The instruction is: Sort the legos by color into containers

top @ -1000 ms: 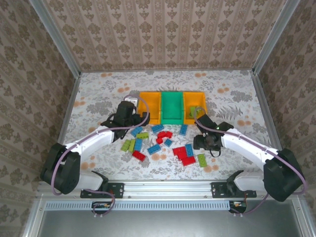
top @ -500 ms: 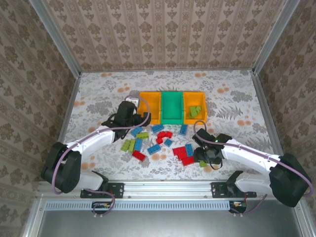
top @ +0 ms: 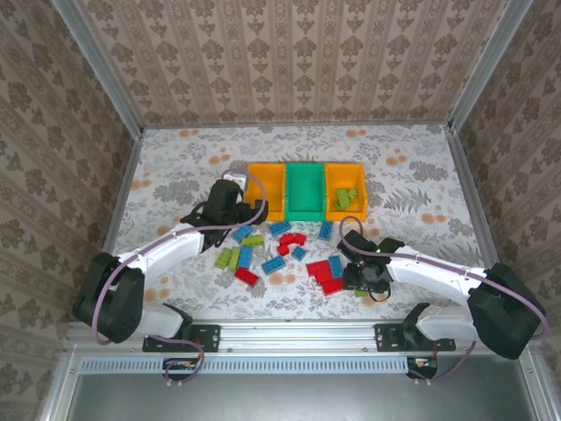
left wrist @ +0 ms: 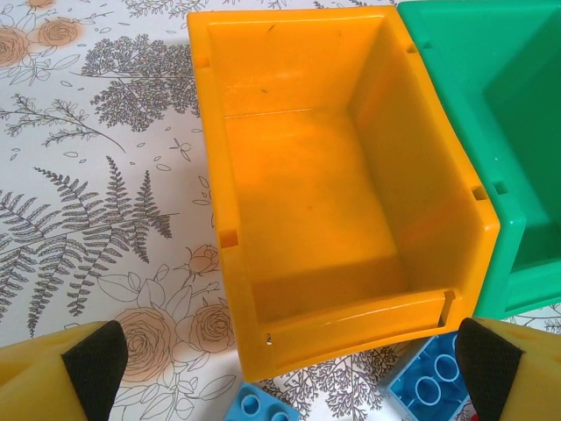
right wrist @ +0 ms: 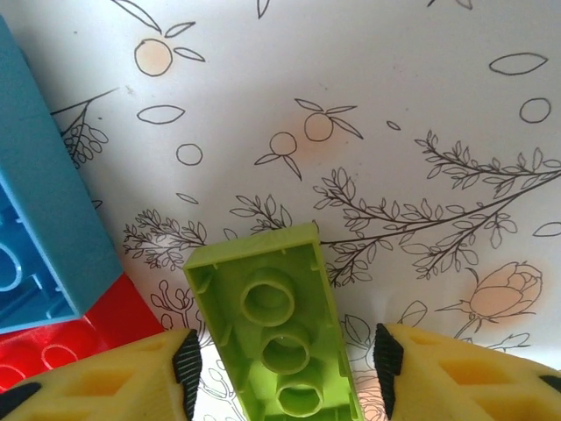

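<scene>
Floral tablecloth [top: 175, 167], bricks scattered near front. Right gripper [right wrist: 285, 360] straddles upturned lime brick [right wrist: 272, 316], jaws not yet clamped. Brick lies skewed, so a squeeze may twist it loose or snag the neighbouring red brick [right wrist: 96, 333]. Left gripper [left wrist: 291, 360] gapes wide, empty, above orange bin [left wrist: 219, 175].

Right wrist view: the lime green brick [right wrist: 272, 329] runs off the bottom edge, and the blue brick [right wrist: 35, 237] runs off the left. Left wrist view: the green bin [left wrist: 500, 105] is cut by the right edge.
</scene>
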Motion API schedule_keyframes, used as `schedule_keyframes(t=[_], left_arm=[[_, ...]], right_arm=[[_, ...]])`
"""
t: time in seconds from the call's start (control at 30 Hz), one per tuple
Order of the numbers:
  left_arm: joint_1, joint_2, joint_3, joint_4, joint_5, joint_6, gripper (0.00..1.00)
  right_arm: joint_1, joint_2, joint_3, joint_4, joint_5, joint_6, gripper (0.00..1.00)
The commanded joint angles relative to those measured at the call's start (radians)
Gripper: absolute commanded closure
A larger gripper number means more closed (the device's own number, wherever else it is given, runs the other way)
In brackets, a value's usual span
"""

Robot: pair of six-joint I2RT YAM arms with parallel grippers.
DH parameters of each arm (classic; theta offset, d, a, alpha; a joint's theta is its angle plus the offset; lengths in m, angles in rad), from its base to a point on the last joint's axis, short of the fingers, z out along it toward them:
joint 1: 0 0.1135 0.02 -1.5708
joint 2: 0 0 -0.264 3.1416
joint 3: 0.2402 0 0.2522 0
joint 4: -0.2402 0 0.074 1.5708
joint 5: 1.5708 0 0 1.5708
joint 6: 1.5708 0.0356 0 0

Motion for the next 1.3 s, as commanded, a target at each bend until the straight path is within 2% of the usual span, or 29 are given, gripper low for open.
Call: schedule_keyframes(t=[0.0, 0.17, 0.33, 0.47, 0.6, 0.73, 0.93, 1.13, 1.27], left_arm=[[-0.01, 0.01, -0.006, 0.015, 0.006, -0.014, 0.0], [-0.01, 0.008, -0.007, 0.015, 0.003, -0.016, 0.0], [-0.01, 0.01, -0.004, 0.016, 0.006, -0.013, 0.0], [-0.01, 0.01, -0.001, 0.017, 0.006, -0.011, 0.0], [-0.01, 0.007, -0.002, 0.015, 0.006, -0.011, 0.0], [-0.011, -0.002, -0.009, 0.014, 0.002, -0.01, 0.0], [-0.011, -0.017, -0.012, 0.0, 0.005, 0.0, 0.0], [-0.013, -0.031, -0.018, -0.031, 0.022, 0.004, 0.0], [-0.014, -0.047, -0.029, -0.068, 0.009, -0.011, 0.0]], right_arm=[[0.008, 0.043, -0.006, 0.007, 0.018, 0.01, 0.46], [0.006, 0.038, 0.027, -0.017, 0.045, 0.0, 0.6], [-0.014, 0.011, 0.107, -0.06, 0.083, -0.04, 0.64], [-0.082, -0.002, 0.193, -0.073, 0.113, -0.113, 0.64], [-0.189, 0.026, 0.29, -0.031, 0.09, -0.202, 0.65], [-0.27, 0.121, 0.414, 0.014, 0.072, -0.284, 0.65], [-0.343, 0.353, 0.638, 0.013, 0.098, -0.397, 0.65], [-0.406, 0.536, 0.811, 0.017, 0.101, -0.432, 0.64], [-0.42, 0.623, 0.88, 0.006, 0.114, -0.451, 0.6]])
